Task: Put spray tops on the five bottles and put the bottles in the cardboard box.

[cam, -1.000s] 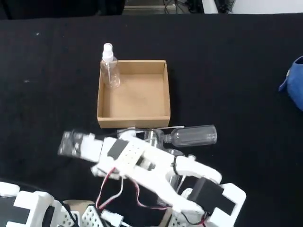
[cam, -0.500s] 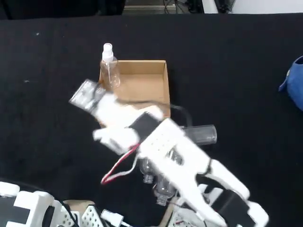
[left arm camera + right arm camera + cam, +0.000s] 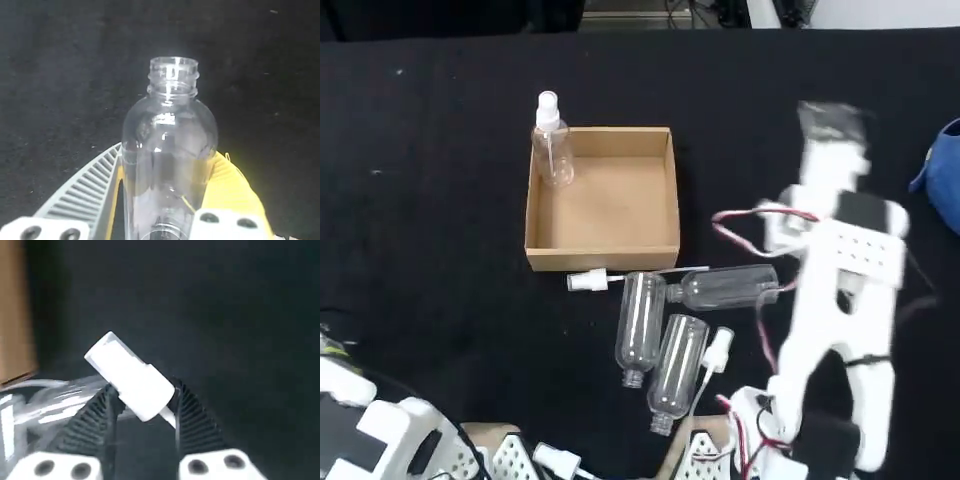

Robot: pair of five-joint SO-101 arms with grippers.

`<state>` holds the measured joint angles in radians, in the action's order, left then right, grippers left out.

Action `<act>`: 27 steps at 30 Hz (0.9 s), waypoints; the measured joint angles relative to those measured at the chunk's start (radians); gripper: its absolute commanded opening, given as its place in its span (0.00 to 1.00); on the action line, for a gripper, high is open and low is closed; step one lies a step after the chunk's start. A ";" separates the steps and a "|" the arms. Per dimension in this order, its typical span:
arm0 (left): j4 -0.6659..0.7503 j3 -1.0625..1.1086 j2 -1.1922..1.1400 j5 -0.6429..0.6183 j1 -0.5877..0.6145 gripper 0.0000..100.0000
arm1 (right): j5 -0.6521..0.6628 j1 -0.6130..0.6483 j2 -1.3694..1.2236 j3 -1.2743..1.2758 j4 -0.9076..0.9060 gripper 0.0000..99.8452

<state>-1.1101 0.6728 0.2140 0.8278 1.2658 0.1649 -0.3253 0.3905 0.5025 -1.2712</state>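
A matte black tabletop (image 3: 440, 250) spreads across the high view. Past its far edge lies a thin strip of room with dark cables (image 3: 705, 10) and a pale wall (image 3: 880, 12). An open square brown cardboard box (image 3: 602, 258) sits near the middle of the tabletop. At the box's far left corner stands a clear plastic bottle with a white spray top (image 3: 552, 150). Just outside the box's near wall, three clear plastic bottles without tops lie on the black surface. The crosswise bottle (image 3: 730, 287) runs parallel to that wall, while the middle bottle (image 3: 640, 320) and the nearest bottle (image 3: 678, 372) lie side by side, necks pointing away from the box. A loose white spray top with a thin dip tube (image 3: 588, 282) lies just beside the box's near wall, and a second loose white spray top (image 3: 717, 350) lies beside the nearest bottle. A blue object (image 3: 945, 185) shows at the tabletop's edge, well to the right of the box. The white right arm (image 3: 840, 270) stands to the right of the box. The right gripper (image 3: 142, 392) is clamped on a white spray cap (image 3: 131, 376). The left gripper (image 3: 169, 160) is closed around an uncapped clear bottle (image 3: 170, 130) over black surface; its place relative to the box cannot be told.
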 measured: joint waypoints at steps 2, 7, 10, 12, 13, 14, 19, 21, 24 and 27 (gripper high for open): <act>-0.009 0.000 0.000 0.000 -0.014 0.03 | -0.002 -0.104 0.000 0.078 0.075 0.02; -0.011 0.000 0.000 0.000 -0.017 0.03 | -0.003 -0.238 -0.058 0.127 0.157 0.17; -0.011 0.000 0.000 0.000 -0.020 0.03 | -0.031 -0.250 -0.149 0.129 0.160 0.28; -0.011 0.000 0.000 0.000 -0.020 0.03 | -0.035 -0.250 -0.199 0.107 0.150 0.32; -0.011 0.000 0.000 0.000 -0.020 0.03 | -0.029 -0.250 -0.209 0.081 0.130 0.32; -0.011 0.000 0.000 0.000 -0.020 0.03 | -0.023 -0.250 -0.212 0.048 0.101 0.31; -0.011 0.000 0.000 0.000 -0.020 0.03 | 0.054 -0.218 -0.212 -0.158 -0.120 0.27; -0.011 -0.008 0.000 0.000 -0.020 0.03 | 0.123 -0.167 -0.210 -0.229 -0.216 0.26; -0.011 -0.031 0.000 0.000 -0.020 0.03 | 0.253 -0.057 -0.181 -0.255 -0.344 0.26; -0.009 -0.040 0.000 0.000 -0.017 0.03 | 0.374 0.098 -0.068 -0.250 -0.427 0.26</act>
<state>-1.1193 0.6329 0.2140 0.8278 1.2490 0.5393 -0.2271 0.3230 0.2524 -1.6978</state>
